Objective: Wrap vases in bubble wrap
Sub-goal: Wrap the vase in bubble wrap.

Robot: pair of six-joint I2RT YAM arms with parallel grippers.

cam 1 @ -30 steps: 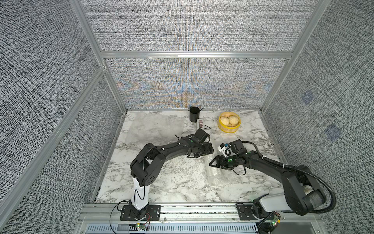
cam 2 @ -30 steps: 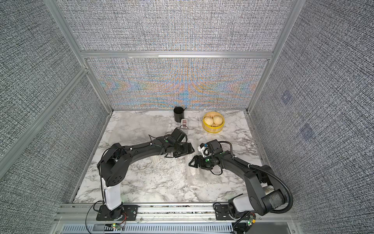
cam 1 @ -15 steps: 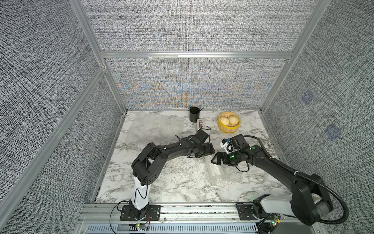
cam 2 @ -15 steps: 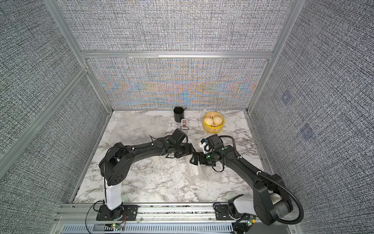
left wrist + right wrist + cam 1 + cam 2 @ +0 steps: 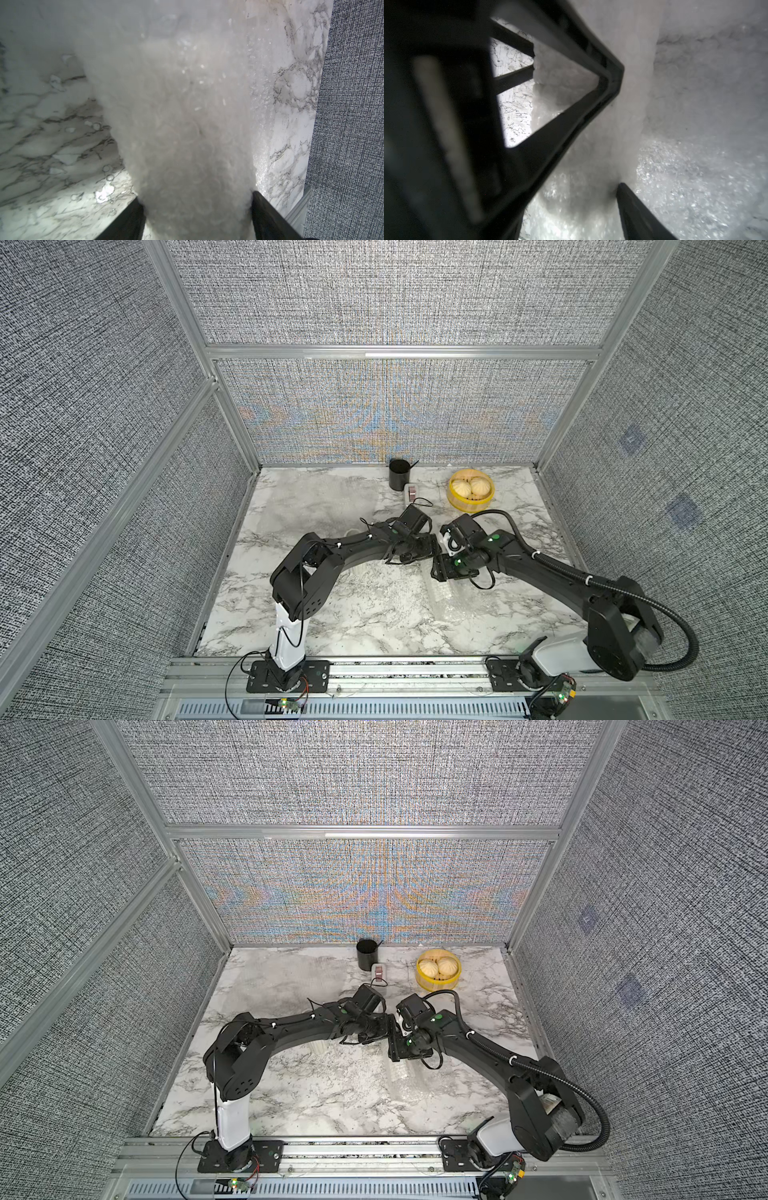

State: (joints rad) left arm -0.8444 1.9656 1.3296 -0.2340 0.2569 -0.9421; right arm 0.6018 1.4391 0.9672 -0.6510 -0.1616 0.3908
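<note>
Since a second ago the right gripper [image 5: 439,570] has risen a little and turned, and now sits hard against the left gripper [image 5: 197,196]; the left arm has hardly shifted. We find one vase [image 5: 187,124] near the middle of the table [image 5: 353,626]. It is bundled in wrap [image 5: 451,603] so thickly that its ribs cannot be made out, and we cannot tell whether it stands or lies. In the left wrist view the left gripper's two fingers [image 5: 266,220] press on opposite flanks of that bundle, so it is clamped on the vase through the film. From the bundle the wrap trails loose over the marble toward the front rail, as both top views show. In the right wrist view the right gripper shows one finger [image 5: 637,218] whose tip touches the wrap. Its partner is lost among dark, blurred parts; the fingers are apart, but we cannot tell whether this gripper is closing or closed on anything. The second vase [image 5: 319,1047], bare, white and ribbed, shows only in part under the left forearm. At the back wall, well apart from the arms, stand a black cup [image 5: 398,476] and a yellow basket [image 5: 469,504] holding two buns [image 5: 462,488].
</note>
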